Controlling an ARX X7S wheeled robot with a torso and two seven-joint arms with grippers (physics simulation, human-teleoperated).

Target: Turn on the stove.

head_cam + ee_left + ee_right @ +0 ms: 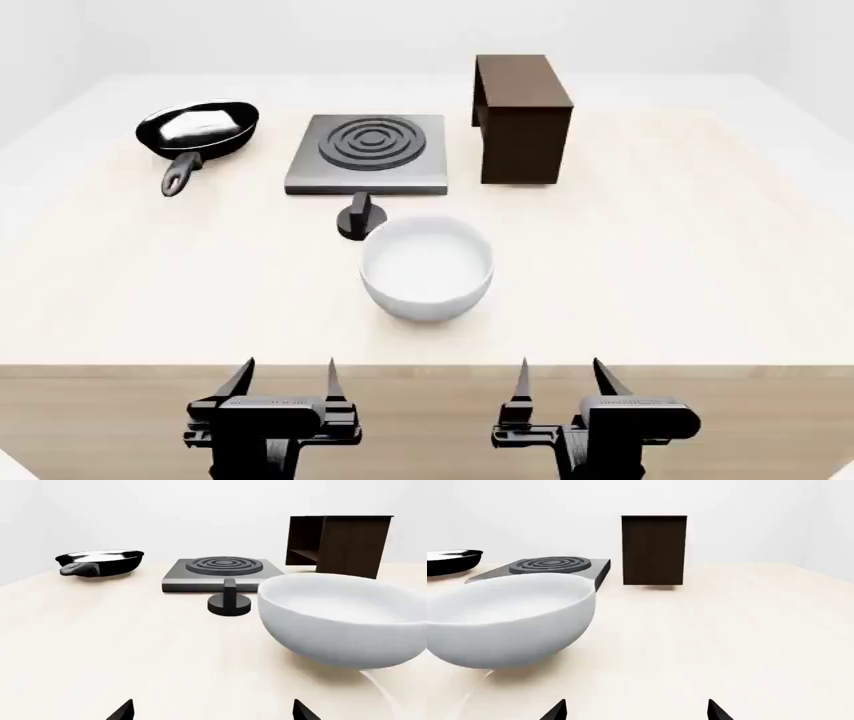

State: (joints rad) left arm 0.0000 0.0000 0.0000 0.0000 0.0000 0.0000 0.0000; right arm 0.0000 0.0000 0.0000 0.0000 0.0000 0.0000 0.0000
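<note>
Knob (359, 217) untouched before stove (367, 152); both hands open.

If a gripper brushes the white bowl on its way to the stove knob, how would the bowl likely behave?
The white bowl looks rigid, smooth and rounded underneath, so it would probably slide or rock on the table rather than deform. It sits right in front of the knob, so a nudge may push it against that.

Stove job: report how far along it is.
Done: nothing visible. In hand: nothing; the left gripper and right gripper are both open and empty at the table's near edge. Left: reach past the white bowl and turn the stove knob.
</note>
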